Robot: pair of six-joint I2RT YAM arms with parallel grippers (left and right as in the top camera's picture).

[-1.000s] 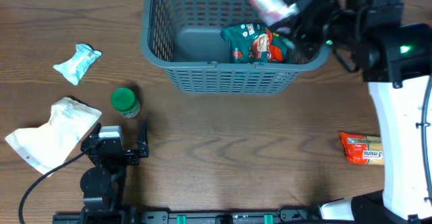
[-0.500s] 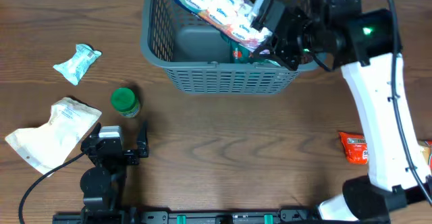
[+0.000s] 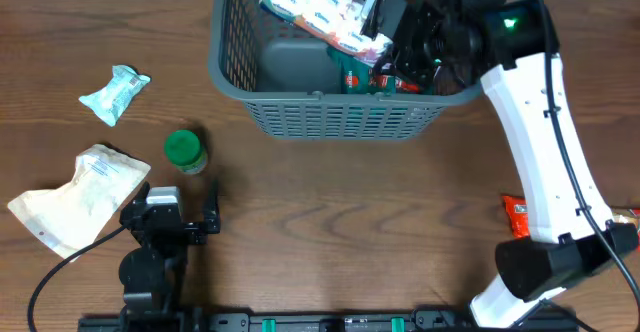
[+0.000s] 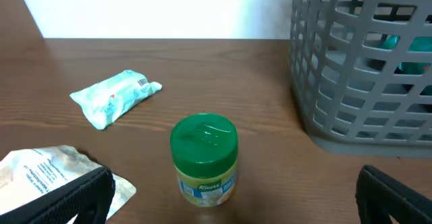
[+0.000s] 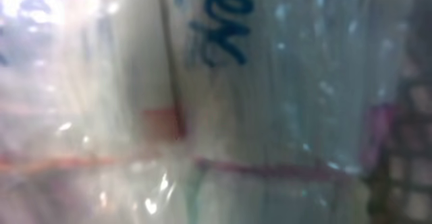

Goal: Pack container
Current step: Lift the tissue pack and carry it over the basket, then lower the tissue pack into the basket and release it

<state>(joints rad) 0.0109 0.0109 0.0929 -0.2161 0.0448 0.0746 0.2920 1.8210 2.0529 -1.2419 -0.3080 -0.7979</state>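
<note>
Looking at a dark grey plastic basket (image 3: 320,98) at the far edge of the wooden table (image 3: 350,212), roughly centre: rectangular, slotted lattice walls, thick rolled rim, solid base, easily the biggest item around. Standing upright with its top open, and also filling the right side of the left wrist view. Inside, toward its right half, see a green packet (image 3: 356,72) with red print. Have the right gripper (image 3: 383,24) over the basket's right side, clamped on one end of a white tissue pack (image 3: 310,2) with blue print, held tilted across the basket's back half above the green packet. Contact with anything below: can't tell. Right wrist view: only blurred clear wrap with blue lettering and a red line, pressed close to the lens. Have the left gripper (image 3: 172,212) low at the front-left of the table, fingers (image 4: 71,197) spread wide apart. Just ahead of it, see a small jar (image 4: 204,158) with a green lid, upright, well apart from the basket. Further left, a pale blue packet (image 3: 115,92) and a white pouch (image 3: 75,197), both lying on the table. Near the right edge, see a red packet (image 3: 517,217), partly hidden behind the right arm.
</note>
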